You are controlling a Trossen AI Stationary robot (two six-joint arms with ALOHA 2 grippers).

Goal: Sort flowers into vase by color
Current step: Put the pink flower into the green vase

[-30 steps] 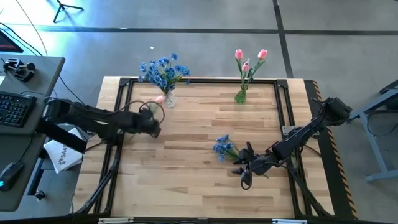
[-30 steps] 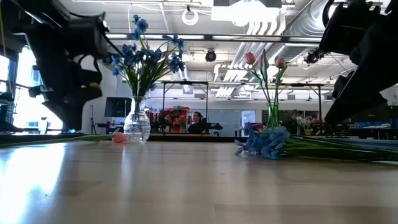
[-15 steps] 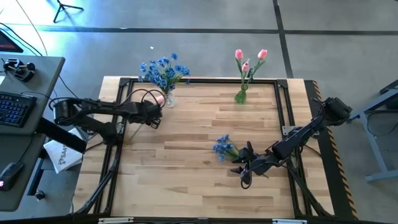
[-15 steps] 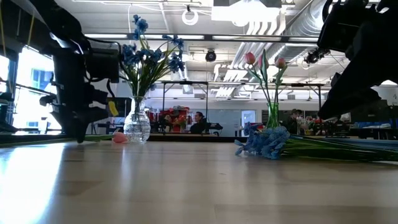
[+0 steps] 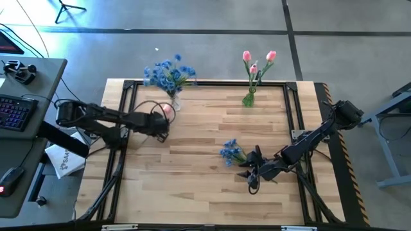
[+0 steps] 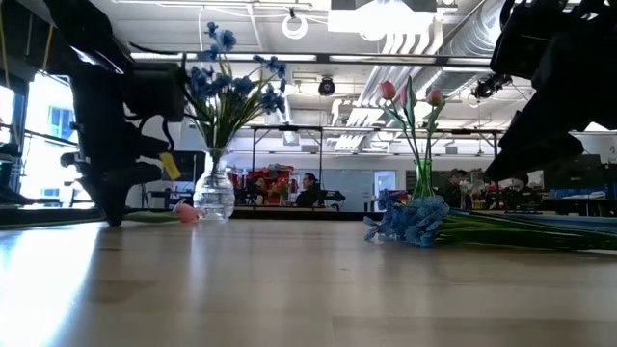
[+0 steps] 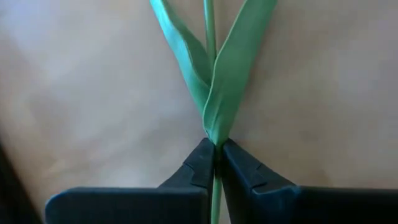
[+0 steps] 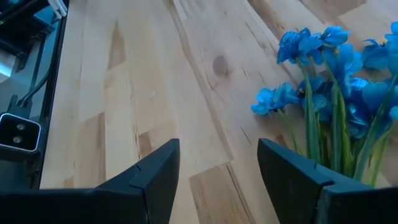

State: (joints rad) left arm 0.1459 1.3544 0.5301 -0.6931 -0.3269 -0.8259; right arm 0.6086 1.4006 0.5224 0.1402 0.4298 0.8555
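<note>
A pink tulip lies on the table near the far left corner. Its bud (image 5: 168, 109) (image 6: 184, 212) rests beside the glass vase of blue flowers (image 5: 169, 76) (image 6: 213, 193). My left gripper (image 5: 161, 126) (image 7: 214, 149) is shut on its green stem. A second vase (image 5: 249, 97) (image 6: 423, 178) at the far edge holds pink tulips. A blue-blossomed flower (image 5: 230, 151) (image 8: 329, 81) (image 6: 415, 222) lies flat on the table right of centre. My right gripper (image 5: 252, 171) (image 8: 217, 171) is open just on its near right side, touching nothing. My left gripper pinches the tulip's stem where the two long leaves meet (image 7: 214, 138), between its fingertips (image 7: 200, 160). It comes slanting down from the table's left. The stem runs on back between the fingers. The bud rests on the table.
A black metal frame (image 5: 212, 83) runs around the tabletop, and both vases stand at its far bar. The near part of the wooden table (image 5: 192, 186) is bare. A desk with a keyboard (image 5: 16, 109) stands left of the table.
My left arm has come down to the tabletop beside the blue vase, shifting first toward the far edge and then back toward the near one. The tulip's bud has slid a little toward the near edge. My right arm and the blue flower have kept still.
</note>
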